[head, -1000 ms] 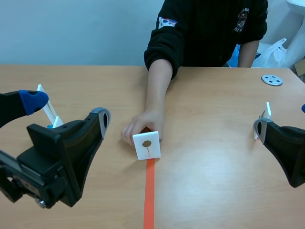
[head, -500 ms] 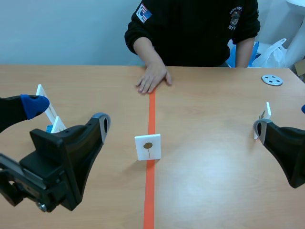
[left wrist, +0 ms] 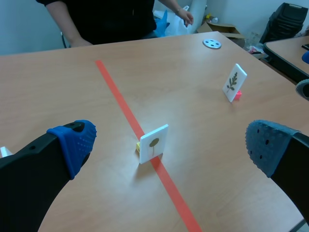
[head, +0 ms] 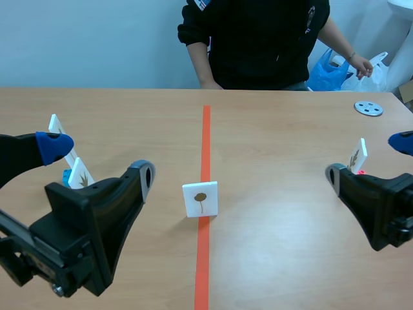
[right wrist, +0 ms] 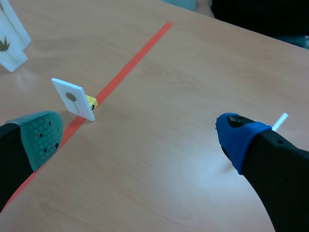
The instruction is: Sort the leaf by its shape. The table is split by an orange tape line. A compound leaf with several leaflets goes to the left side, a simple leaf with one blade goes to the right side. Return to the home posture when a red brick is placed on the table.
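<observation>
Person's arm (head: 196, 59) back from leaf card (head: 200, 198)

The leaf card (head: 200, 198) stands on the tape line (head: 206, 135), mid-table (head: 277, 219). On the left side, a near card (head: 79, 173) stands before a far card (head: 57, 126). On the right side stands 1 card (head: 357, 155), with a disc (head: 368, 108) behind it.

I find no words or numbers to read. The middle card (head: 200, 198) carries only a leaf drawing (one round blade on a stalk), and the right card (head: 355, 157) another leaf. The patch (head: 201, 4) on the far person's sleeve is too small to read.
</observation>
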Motion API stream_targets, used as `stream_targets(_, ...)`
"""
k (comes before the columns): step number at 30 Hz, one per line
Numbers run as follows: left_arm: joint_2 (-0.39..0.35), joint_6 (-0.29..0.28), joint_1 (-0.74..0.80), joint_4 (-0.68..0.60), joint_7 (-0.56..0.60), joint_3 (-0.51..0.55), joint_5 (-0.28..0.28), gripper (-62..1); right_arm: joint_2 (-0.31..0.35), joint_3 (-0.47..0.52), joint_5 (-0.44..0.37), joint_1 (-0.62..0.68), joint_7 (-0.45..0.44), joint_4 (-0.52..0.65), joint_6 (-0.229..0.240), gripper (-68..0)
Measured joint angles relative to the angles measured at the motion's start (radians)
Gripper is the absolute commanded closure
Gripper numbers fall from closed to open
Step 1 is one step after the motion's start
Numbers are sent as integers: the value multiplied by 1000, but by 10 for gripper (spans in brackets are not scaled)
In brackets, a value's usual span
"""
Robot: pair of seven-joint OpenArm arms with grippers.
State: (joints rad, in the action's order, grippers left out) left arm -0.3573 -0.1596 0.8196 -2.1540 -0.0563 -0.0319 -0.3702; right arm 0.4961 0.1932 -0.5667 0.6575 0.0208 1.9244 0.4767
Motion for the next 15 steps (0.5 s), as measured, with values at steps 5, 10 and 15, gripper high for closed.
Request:
stream_targets(5, 0, -9, 0, 0, 0, 0, 3, -623, 0, -126, 19, -131, -1, -118, -1, -679)
stream_targets(10, 0, -10, 0, 0, 0, 0, 3, -623, 0, -287, 118, -272, -42, -253, 0, -679)
stream_targets(15, 0, -10, 0, 0, 0, 0, 3, -623, -16, -433, 221, -415, -92, -396, 0, -679)
